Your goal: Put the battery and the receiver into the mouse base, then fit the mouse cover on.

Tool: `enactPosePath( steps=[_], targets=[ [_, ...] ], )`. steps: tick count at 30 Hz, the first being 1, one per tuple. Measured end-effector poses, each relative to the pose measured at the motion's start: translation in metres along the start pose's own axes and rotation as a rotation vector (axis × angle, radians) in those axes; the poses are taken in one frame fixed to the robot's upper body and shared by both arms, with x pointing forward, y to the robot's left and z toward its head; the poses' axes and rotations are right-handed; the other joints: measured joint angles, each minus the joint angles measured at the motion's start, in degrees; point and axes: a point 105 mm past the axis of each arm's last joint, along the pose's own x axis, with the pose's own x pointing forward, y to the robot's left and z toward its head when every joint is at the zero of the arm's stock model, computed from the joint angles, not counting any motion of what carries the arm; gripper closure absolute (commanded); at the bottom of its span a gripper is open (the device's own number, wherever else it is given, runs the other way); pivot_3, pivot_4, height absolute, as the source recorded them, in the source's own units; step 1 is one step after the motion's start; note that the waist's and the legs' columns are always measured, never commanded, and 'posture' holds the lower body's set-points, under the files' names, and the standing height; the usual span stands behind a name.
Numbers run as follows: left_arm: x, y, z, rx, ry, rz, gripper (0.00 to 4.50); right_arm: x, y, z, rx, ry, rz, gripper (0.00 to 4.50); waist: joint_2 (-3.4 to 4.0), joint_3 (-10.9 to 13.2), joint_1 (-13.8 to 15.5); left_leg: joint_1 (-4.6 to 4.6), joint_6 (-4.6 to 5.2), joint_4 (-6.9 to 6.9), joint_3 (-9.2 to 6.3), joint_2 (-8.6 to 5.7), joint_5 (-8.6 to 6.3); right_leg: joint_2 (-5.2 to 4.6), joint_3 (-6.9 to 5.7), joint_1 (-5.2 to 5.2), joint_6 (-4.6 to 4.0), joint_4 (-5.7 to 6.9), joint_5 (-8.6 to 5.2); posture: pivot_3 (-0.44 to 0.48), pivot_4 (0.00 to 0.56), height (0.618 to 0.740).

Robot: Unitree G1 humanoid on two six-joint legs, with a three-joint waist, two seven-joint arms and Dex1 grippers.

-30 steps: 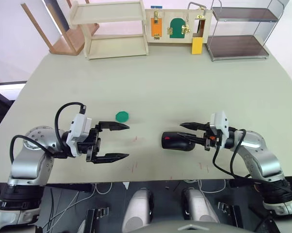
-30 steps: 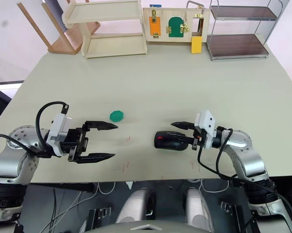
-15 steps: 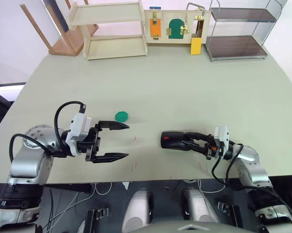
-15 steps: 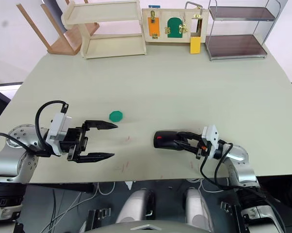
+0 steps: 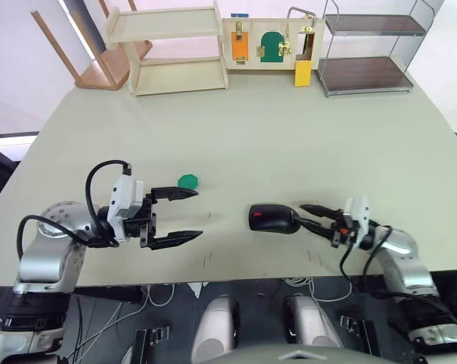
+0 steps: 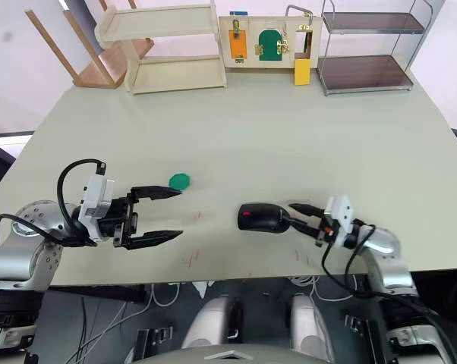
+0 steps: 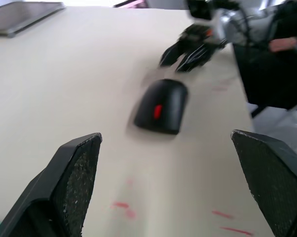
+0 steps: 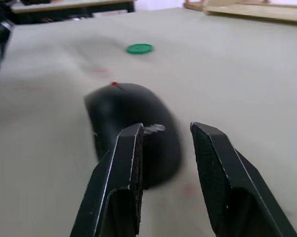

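A black mouse lies on the table near the front, right of centre. Its smooth mouse cover point(image 5: 272, 218) is on top, and a small red spot shows at its left end. The mouse base is hidden beneath the cover, and the battery and the receiver are hidden too. My right gripper point(image 5: 301, 214) is partly shut, with its fingertips just off the mouse's right end and nothing held. In the right wrist view the mouse cover point(image 8: 133, 123) lies just beyond the two fingers point(image 8: 121, 168). My left gripper point(image 5: 198, 214) stands wide open and empty, well to the left of the mouse.
A green disc point(image 5: 187, 180) lies just beyond the left gripper's upper finger. At the back edge stand a wooden shelf point(image 5: 171, 49), a board with latches point(image 5: 270, 42) and a two-tier rack point(image 5: 365, 53). The table's front edge point(image 5: 236, 280) runs close below both grippers.
The right gripper has drawn back to the right, off the mouse it was reaching over. The mouse stays in place. The left gripper has barely moved.
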Motion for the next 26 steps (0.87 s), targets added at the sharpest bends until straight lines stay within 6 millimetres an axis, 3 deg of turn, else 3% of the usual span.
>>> enactPosePath(
  steps=[3,4,6,9,16,22,26],
  targets=[
    [-0.004,0.004,-0.01,-0.051,0.002,0.09,0.0,-0.017,-0.007,0.004,-0.013,0.02,-0.036,2.91,0.0,0.0,0.0,0.06,0.0,-0.09,0.01,0.01,0.0,0.0,0.05,0.0,0.0,-0.01,0.0,0.0,0.15,0.74],
    [-0.006,0.007,-0.021,-0.106,-0.008,0.155,0.0,-0.031,-0.01,0.001,-0.006,0.047,-0.066,2.3,0.01,0.0,0.1,0.06,0.0,-0.11,0.02,0.01,0.0,0.0,0.05,0.0,0.0,-0.01,0.0,0.0,0.15,0.74],
    [-0.008,0.008,-0.029,-0.147,-0.006,0.195,0.0,-0.037,-0.012,0.001,-0.003,0.056,-0.085,1.6,-0.03,0.0,0.1,0.05,0.0,-0.1,0.05,0.01,0.0,0.02,0.03,0.0,0.0,-0.01,0.0,0.0,0.15,0.74],
    [-0.014,0.01,-0.037,-0.19,-0.013,0.277,0.0,-0.053,-0.012,-0.004,0.019,0.083,-0.128,0.06,-0.03,0.0,0.1,0.07,0.0,-0.1,0.04,0.03,0.0,0.01,0.07,0.0,-0.01,-0.01,0.0,0.0,0.15,0.74],
    [-0.031,0.0,-0.064,-0.294,0.005,0.423,0.0,-0.09,-0.009,-0.015,0.084,0.118,-0.264,0.06,-0.04,0.0,0.0,0.13,0.0,-0.1,0.02,0.08,-0.01,-0.03,0.25,-0.02,-0.01,-0.02,-0.01,0.0,0.15,0.74],
    [-0.048,-0.01,-0.083,-0.311,0.098,0.527,0.0,-0.113,-0.006,-0.018,0.098,0.149,-0.343,0.06,-0.03,0.0,0.0,0.18,-0.01,-0.1,0.05,0.13,-0.01,-0.09,0.33,-0.02,-0.01,-0.02,-0.01,0.0,0.15,0.74],
    [-0.049,-0.012,-0.087,-0.303,0.114,0.569,0.0,-0.122,-0.01,-0.018,0.104,0.157,-0.388,0.06,-0.04,0.0,0.1,0.19,-0.01,-0.1,0.07,0.13,-0.01,-0.14,0.35,-0.03,-0.01,-0.02,0.0,0.0,0.15,0.74]
  ],
)
